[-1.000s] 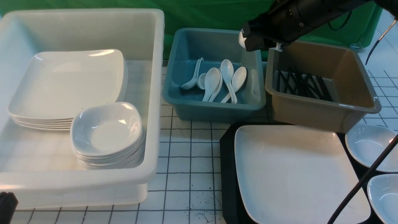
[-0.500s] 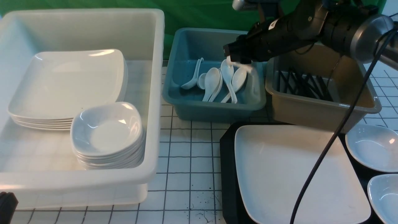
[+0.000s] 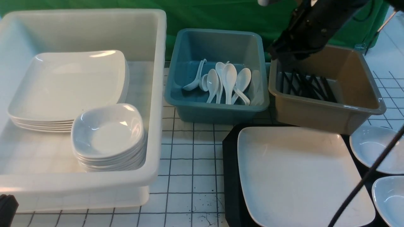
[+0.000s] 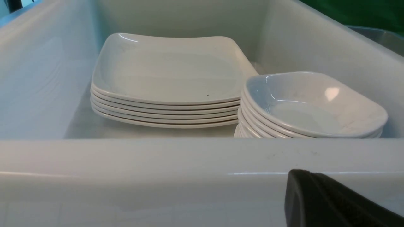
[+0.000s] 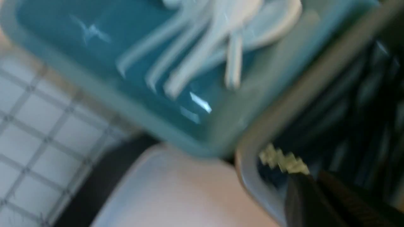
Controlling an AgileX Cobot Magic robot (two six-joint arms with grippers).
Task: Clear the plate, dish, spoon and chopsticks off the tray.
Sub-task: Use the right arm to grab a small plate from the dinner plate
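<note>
The white tub (image 3: 79,186) fills the left of the front view and holds a stack of square plates (image 3: 68,85) with a stack of small deep dishes (image 3: 107,132) in front of it. At the lower right the black tray (image 3: 232,176) sits on the gridded worktop (image 3: 189,164), and the plate (image 3: 296,176) lies flat on it, covering most of what shows. Two dishes (image 3: 372,148) sit on the tray at the right edge of the frame, just beside the plate.

Behind the tray stand the brown tub (image 3: 318,116), with chopsticks (image 3: 304,85) inside, and the blue tub (image 3: 217,113), with spoons (image 3: 228,78) inside. No spoon or chopsticks show on the visible part of the tray.

The plate looks like the bulk of what is left. It is probably stiff, glossy and brittle, and heavy for a pinch. It lies flush, so the raised rim at a side or corner seems the only hold, with a deep bite against slipping.

The right gripper (image 3: 284,53) hangs at the upper right over the brown tub's left side. Its own view is blurred, but its jaws are nearly shut; I cannot tell whether they carry anything. The left gripper (image 4: 315,201) shows one dark finger before the white tub's front wall, and its jaws are shut and empty.
</note>
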